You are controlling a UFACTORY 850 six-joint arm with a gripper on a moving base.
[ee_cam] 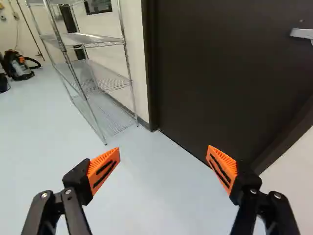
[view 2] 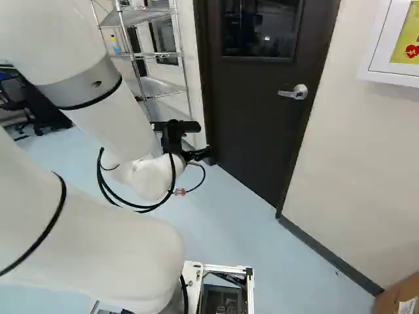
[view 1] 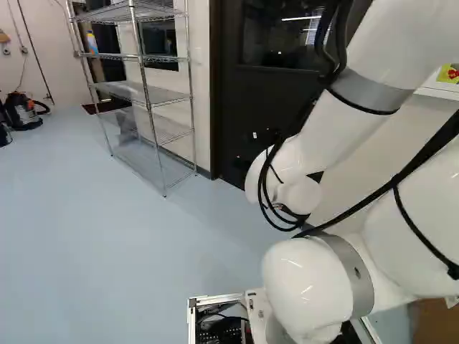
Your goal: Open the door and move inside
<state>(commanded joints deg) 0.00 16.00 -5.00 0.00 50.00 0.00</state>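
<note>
At the left of the left base view: one black-and-grey drum vacuum cleaner (view 1: pixel 25 113) with a black hose, standing on the pale blue-grey floor (view 1: pixel 107 215) by the wall. Next, one tall open rack of chromed wire shelves (view 1: pixel 143 92), upright; on an upper shelf, one small blue-and-yellow bottle (view 1: pixel 92 43). Next, in the right base view, one white jointed arm with grey bands (view 2: pixel 91 242), black cables looped about its wrist, reaching from the left to one black two-fingered gripper with orange ribbed pads (view 2: pixel 175 136). Condition of gripper: fingers spread wide, nothing between them in contact; floor visible through the gap. Next, beyond the gripper, one dark brown door (view 2: pixel 252 111), shut in its matching frame, with a dark glass window (view 2: pixel 262 27) in its upper part. Fitted near its right edge: one silver lever handle (view 2: pixel 289 93), level, well apart from the gripper. Next, one cream wall (view 2: pixel 353 157) with a dark baseboard (view 2: pixel 327 256); mounted on it, one white-framed case (view 2: pixel 380 69) with a yellow panel bearing a red heart. Last, at the lower right corner, one brown cardboard box (view 2: pixel 393 296), partly in view, on the floor beside the baseboard.
</note>
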